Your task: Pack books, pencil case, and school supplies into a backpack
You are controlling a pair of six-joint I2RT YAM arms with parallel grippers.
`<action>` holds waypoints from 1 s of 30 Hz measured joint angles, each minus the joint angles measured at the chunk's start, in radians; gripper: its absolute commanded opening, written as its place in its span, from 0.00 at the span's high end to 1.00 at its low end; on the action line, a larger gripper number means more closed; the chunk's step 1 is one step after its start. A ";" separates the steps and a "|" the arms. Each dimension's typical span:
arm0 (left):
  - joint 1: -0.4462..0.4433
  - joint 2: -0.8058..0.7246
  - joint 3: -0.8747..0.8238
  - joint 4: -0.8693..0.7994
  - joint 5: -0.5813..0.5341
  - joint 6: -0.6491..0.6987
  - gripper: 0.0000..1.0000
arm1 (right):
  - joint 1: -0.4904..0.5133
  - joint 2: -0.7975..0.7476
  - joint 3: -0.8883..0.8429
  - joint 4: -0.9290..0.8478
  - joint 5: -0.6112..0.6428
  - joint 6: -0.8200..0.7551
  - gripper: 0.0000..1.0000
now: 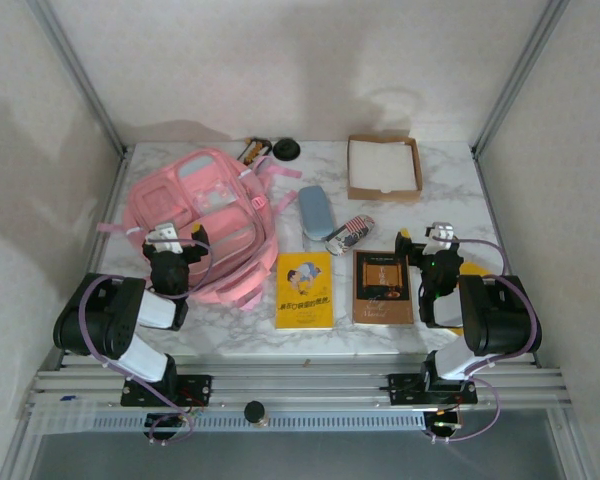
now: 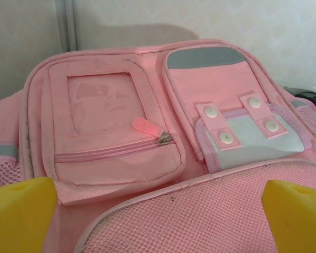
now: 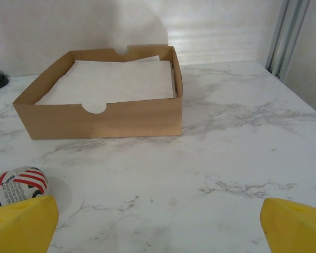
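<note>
The brown book (image 1: 383, 287) lay flat just left of the right gripper (image 1: 438, 245), long side pointing away from the arms; the left gripper (image 1: 165, 240) hung over the pink backpack (image 1: 220, 200); both grippers were spread wide (holding nothing).

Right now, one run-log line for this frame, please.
left tool: open, over backpack | right tool: open, empty | yellow book, brown book: on table, unpacked
</note>
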 measured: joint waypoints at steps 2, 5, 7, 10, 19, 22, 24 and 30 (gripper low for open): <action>0.000 0.000 0.000 0.000 0.000 0.000 0.01 | 0.000 0.000 0.000 0.000 0.000 0.000 0.01; 0.000 -0.019 0.013 -0.043 0.002 0.000 0.01 | 0.000 -0.019 0.003 -0.026 0.000 0.000 0.01; 0.000 -0.058 0.035 -0.105 0.005 0.000 0.01 | 0.000 -0.066 0.029 -0.098 0.001 0.001 0.01; 0.002 -0.150 0.062 -0.188 0.015 0.000 0.01 | 0.000 -0.146 0.105 -0.224 0.006 0.015 0.01; 0.009 -0.438 0.147 -0.532 -0.013 -0.129 0.01 | -0.003 -0.336 0.316 -0.632 0.011 0.228 0.01; 0.016 -0.504 0.196 -0.661 -0.043 -0.255 0.01 | -0.011 -0.348 0.354 -0.761 0.003 0.322 0.01; 0.031 -0.545 0.215 -0.735 -0.058 -0.343 0.01 | -0.016 -0.348 0.377 -0.859 -0.019 0.376 0.01; 0.068 -0.591 0.305 -1.028 -0.007 -0.550 0.01 | 0.011 -0.334 0.460 -1.075 -0.122 0.484 0.01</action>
